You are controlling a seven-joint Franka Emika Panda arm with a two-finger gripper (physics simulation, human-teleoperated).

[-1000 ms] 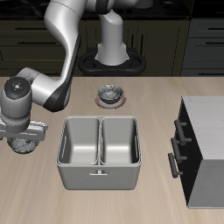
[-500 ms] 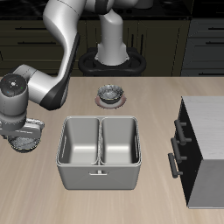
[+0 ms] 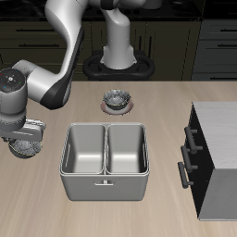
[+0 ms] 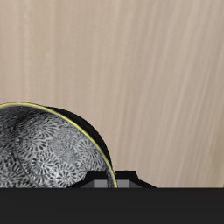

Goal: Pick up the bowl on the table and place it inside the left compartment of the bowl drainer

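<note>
The end effector (image 3: 25, 141) pinches the rim of the bowl (image 3: 28, 143), holding it just above the desk (image 3: 139, 208) beside the bowl drainer (image 3: 106, 159). Pickup looks done; carrying it over and lowering it into the left compartment remains.

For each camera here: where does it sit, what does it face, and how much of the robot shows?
Exterior view: raised, before the table, facing the grey metal two-basin bowl drainer and most of the arm.
Wrist view: on the tool, looking down at the wide silvery-grey mottled bowl; only a dark edge of the tool shows.
Shared: that bowl under the tool, and the wooden tabletop.
</note>
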